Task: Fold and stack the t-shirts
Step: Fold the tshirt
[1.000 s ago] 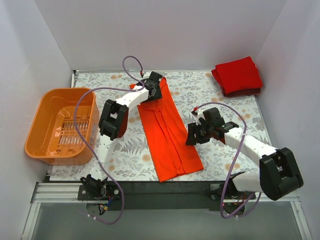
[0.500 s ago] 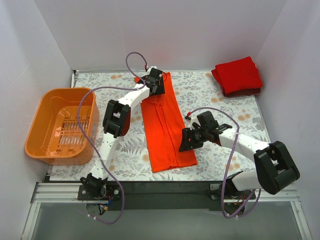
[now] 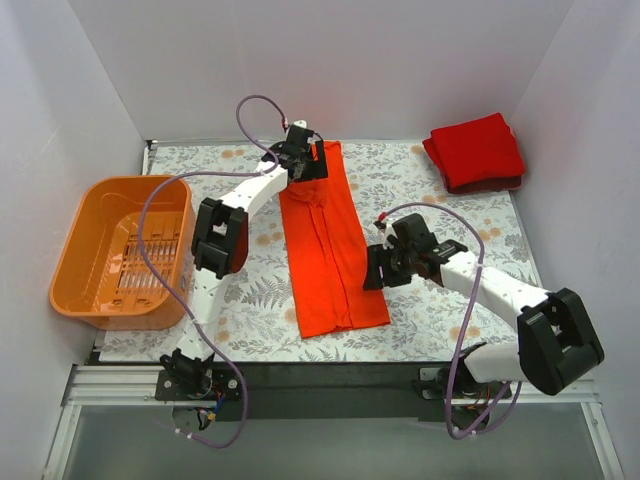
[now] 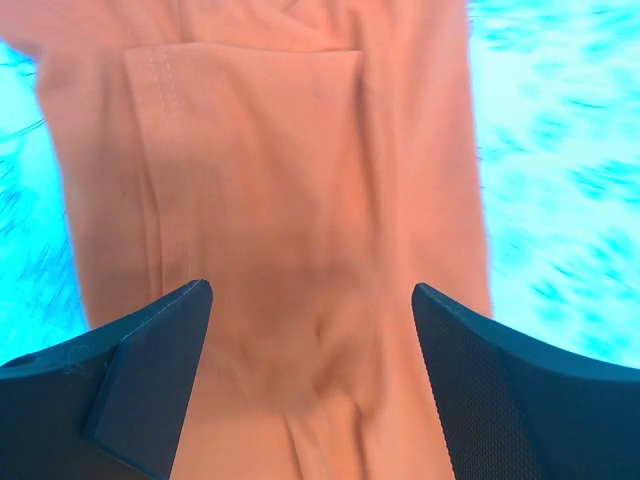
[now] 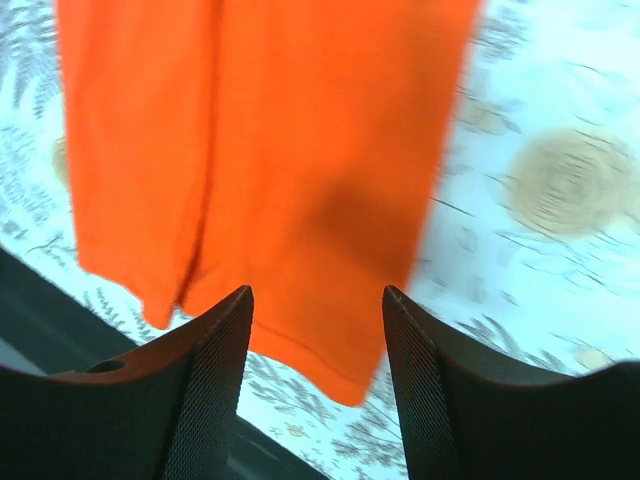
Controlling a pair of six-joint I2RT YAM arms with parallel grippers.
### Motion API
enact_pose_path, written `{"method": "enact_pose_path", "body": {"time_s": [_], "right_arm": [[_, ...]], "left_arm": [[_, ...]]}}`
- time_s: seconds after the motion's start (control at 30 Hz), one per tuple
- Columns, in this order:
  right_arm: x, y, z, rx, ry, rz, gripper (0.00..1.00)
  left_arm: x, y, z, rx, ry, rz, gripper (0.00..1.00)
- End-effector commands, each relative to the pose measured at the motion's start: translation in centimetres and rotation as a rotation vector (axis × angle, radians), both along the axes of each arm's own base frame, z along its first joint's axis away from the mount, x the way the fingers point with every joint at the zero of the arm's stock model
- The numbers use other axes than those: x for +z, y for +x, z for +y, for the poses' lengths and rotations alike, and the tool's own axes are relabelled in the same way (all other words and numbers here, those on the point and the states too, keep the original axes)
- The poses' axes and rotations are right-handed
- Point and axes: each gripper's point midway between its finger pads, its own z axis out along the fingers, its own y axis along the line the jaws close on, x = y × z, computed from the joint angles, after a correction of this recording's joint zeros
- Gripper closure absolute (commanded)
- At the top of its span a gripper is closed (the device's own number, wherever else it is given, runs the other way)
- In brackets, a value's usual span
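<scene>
- My left gripper (image 4: 312, 305) has just spread its jaws wide and holds nothing. The collar end of the orange-red t-shirt (image 3: 325, 240) lies flat beneath it.
- My right gripper (image 5: 315, 300) hangs with its jaws apart, empty, over the shirt's near right edge.
- A second ago the folded strip lay slanted, its hem close to the near edge of the table (image 3: 430, 190). Now it runs straight and sits wholly on the table.
- I judge the lengthwise fold done, with the crosswise folds and the stacking left.
- The deeper red t-shirt (image 3: 478, 152) lies folded at the far right corner.
</scene>
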Motion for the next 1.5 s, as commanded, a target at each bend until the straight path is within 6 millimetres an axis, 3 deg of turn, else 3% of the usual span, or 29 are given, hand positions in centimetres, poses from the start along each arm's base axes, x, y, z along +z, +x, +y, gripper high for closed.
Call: {"method": "enact_pose_path", "body": {"time_s": [0.0,0.03,0.07,0.1,0.13,0.17,0.23,0.27,0.3,0.33,0.4,0.47,0.5,0.57,0.63,0.67,0.77,0.87,1.03,1.13,1.17,1.23,1.47], "right_arm": [[-1.6,-0.9,-3.7,-0.072,-0.073,0.058,0.39],[-1.9,-1.2,-4.0,-0.074,-0.066,0.073,0.40],[-2.1,-1.5,-4.1,-0.074,-0.060,0.086,0.42],[-2.5,-2.2,-4.0,-0.057,-0.044,0.112,0.42],[-2.6,-2.6,-3.8,-0.040,-0.032,0.123,0.43],[-2.7,-3.1,-3.4,-0.020,-0.010,0.146,0.46],[-3.2,-3.6,-3.6,-0.020,-0.012,0.165,0.47],[-3.3,-3.7,-3.6,-0.024,-0.014,0.169,0.48],[-3.7,-4.0,-3.9,-0.036,-0.025,0.173,0.48],[-3.8,-4.1,-4.1,-0.036,-0.029,0.174,0.48],[-4.1,-4.1,-4.2,-0.039,-0.031,0.170,0.48],[-4.7,-4.6,-4.4,-0.043,-0.041,0.188,0.49],[-4.9,-4.7,-4.4,-0.042,-0.035,0.196,0.49],[-5.4,-5.1,-4.2,-0.039,-0.027,0.215,0.51],[-5.7,-5.3,-4.1,-0.037,-0.019,0.227,0.52],[-6.0,-5.6,-4.2,-0.037,-0.024,0.241,0.53],[-6.6,-6.5,-4.4,-0.031,-0.029,0.279,0.55],[-6.9,-7.2,-4.3,-0.025,-0.020,0.308,0.58],[-7.0,-7.2,-4.7,-0.039,-0.037,0.295,0.67],[-7.1,-7.2,-5.1,-0.044,-0.056,0.291,0.76],[-7.1,-7.0,-5.1,-0.042,-0.058,0.287,0.87],[-7.2,-7.2,-5.1,-0.036,-0.060,0.292,0.99],[-6.6,-7.3,-4.3,0.000,-0.047,0.269,0.99]], "left_arm": [[14.7,-3.0,-1.7,-0.007,-0.127,-0.192,0.19],[14.1,-4.4,-1.7,-0.006,-0.121,-0.163,0.19],[16.3,-6.5,-1.9,-0.003,-0.138,-0.162,0.19],[16.6,-7.9,-2.3,0.007,-0.165,-0.137,0.19],[16.6,-9.3,-2.3,0.011,-0.168,-0.112,0.19],[15.1,-11.7,-2.1,0.019,-0.130,-0.052,0.19],[16.2,-15.2,-1.4,0.044,-0.157,-0.020,0.19],[13.8,-17.5,-0.9,0.047,-0.121,0.047,0.19],[14.5,-19.7,0.0,0.057,-0.129,0.073,0.19],[13.8,-21.2,0.3,0.067,-0.135,0.113,0.19],[10.2,-25.4,2.0,0.078,-0.075,0.238,0.19],[9.1,-29.0,3.1,0.084,-0.071,0.309,0.19],[6.5,-31.3,4.2,0.087,-0.035,0.384,0.19],[6.1,-34.4,4.6,0.090,-0.077,0.442,0.19],[4.0,-37.2,5.6,0.103,-0.079,0.519,0.19],[4.2,-38.2,5.9,0.101,-0.101,0.523,0.20],[3.3,-40.6,7.0,0.135,-0.115,0.581,0.20],[2.5,-42.5,6.9,0.122,-0.145,0.657,0.20],[0.4,-44.4,6.7,0.116,-0.149,0.755,0.21],[-0.3,-44.6,6.4,0.121,-0.146,0.778,0.23],[-0.5,-44.6,6.5,0.132,-0.139,0.784,0.24],[-0.8,-44.6,6.5,0.146,-0.125,0.790,0.27],[-1.4,-44.2,5.5,0.192,-0.127,0.799,0.42]]}}
